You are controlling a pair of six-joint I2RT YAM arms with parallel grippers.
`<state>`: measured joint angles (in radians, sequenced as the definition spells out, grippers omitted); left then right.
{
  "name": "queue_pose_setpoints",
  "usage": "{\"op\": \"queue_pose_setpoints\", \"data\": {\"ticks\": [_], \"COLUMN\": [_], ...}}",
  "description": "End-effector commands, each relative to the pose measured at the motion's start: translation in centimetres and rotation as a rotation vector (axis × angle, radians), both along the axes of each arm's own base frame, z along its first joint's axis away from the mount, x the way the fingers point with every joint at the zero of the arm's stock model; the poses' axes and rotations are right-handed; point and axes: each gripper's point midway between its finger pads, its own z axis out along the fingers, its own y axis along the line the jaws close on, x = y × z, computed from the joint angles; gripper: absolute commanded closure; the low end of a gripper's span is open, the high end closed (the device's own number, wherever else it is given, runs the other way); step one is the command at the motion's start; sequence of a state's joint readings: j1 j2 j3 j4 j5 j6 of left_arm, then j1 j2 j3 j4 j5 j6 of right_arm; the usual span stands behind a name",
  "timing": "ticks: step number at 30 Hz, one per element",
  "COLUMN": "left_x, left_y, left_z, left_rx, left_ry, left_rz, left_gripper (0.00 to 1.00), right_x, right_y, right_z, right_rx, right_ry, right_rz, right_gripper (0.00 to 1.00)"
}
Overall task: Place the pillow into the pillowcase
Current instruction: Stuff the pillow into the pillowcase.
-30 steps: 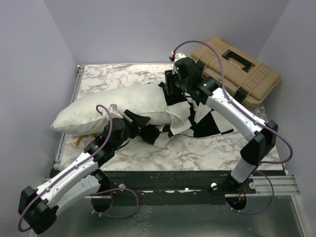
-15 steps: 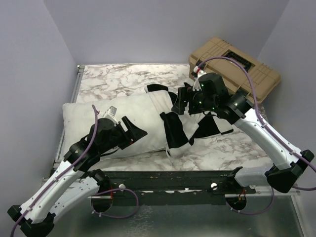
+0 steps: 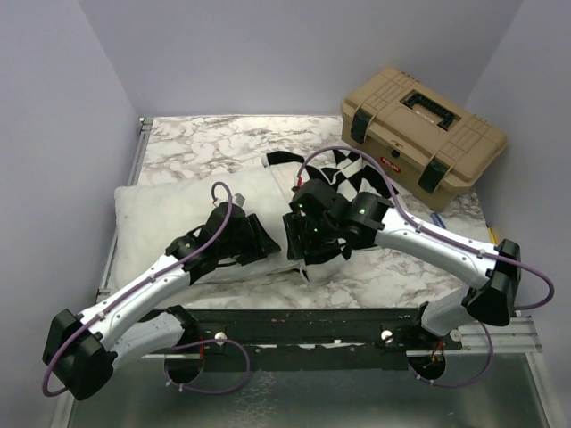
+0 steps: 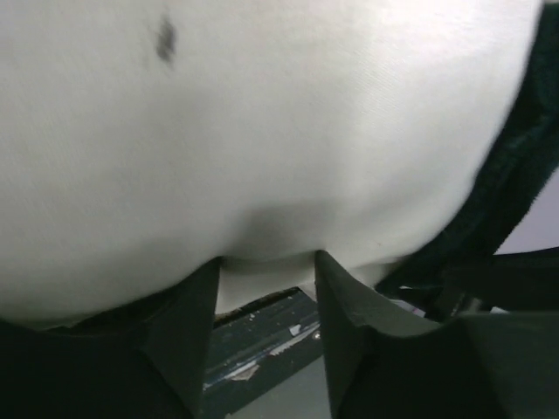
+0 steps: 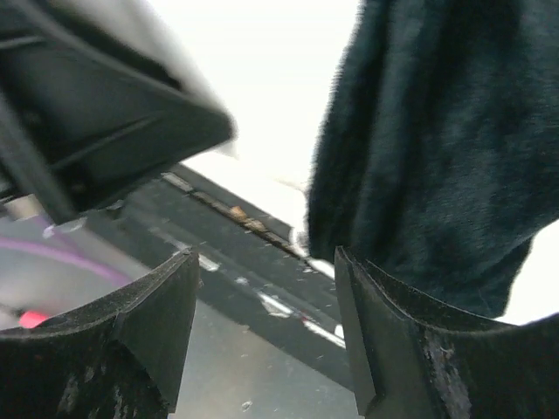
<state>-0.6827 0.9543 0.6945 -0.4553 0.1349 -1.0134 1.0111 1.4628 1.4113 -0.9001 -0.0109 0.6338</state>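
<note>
The white pillow (image 3: 169, 214) lies along the left half of the table, its right end inside the black-and-white checked pillowcase (image 3: 339, 169). My left gripper (image 3: 261, 245) sits at the pillow's near side by the case's mouth. In the left wrist view the pillow (image 4: 262, 113) fills the frame and the left gripper (image 4: 266, 262) is still closing by its edge, with black pillowcase fabric (image 4: 524, 175) at the right. My right gripper (image 3: 299, 241) is low at the case's near edge. In the right wrist view the right gripper (image 5: 266, 253) stands open beside a black flap of pillowcase (image 5: 437, 148).
A tan toolbox (image 3: 419, 125) stands at the back right of the marble table (image 3: 205, 143). The table's dark front rail (image 3: 312, 316) runs just below both grippers. Grey walls close in the left, back and right.
The right arm has swung from the back of the pillowcase down to its near edge and its jaws have opened. The left gripper moved down toward the pillow's near side. The pillow now lies flatter.
</note>
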Motion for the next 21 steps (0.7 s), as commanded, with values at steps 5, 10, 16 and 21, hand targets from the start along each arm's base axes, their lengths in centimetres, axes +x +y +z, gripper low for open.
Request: {"op": "queue_pose_setpoints", "data": {"ticks": [5,10,16,21], "left_x": [1.7,1.6,1.7,2.7], "left_y": [-1.2,-0.9,-0.6,-1.0], "left_z": [-0.2,-0.4,0.1,1.4], "left_rx": [-0.062,-0.068,-0.091,-0.154], "left_ry": [-0.071,-0.077,-0.101,-0.153], "left_rz": [0.018,0.039,0.062,0.098], "left_gripper": [0.73,0.90,1.00,1.00], "right_x": [4.1,4.6,4.1,1.7], "right_y": [-6.0,-5.5,-4.5,1.6], "right_z": [-3.5,-4.7,-3.1,4.0], "right_rx": [-0.339,-0.361,-0.282,0.137], "right_ry": [-0.170,-0.179,-0.179,-0.184], "right_rz": [-0.261,-0.245,-0.185,0.040], "right_gripper": [0.31,0.48,1.00,1.00]}}
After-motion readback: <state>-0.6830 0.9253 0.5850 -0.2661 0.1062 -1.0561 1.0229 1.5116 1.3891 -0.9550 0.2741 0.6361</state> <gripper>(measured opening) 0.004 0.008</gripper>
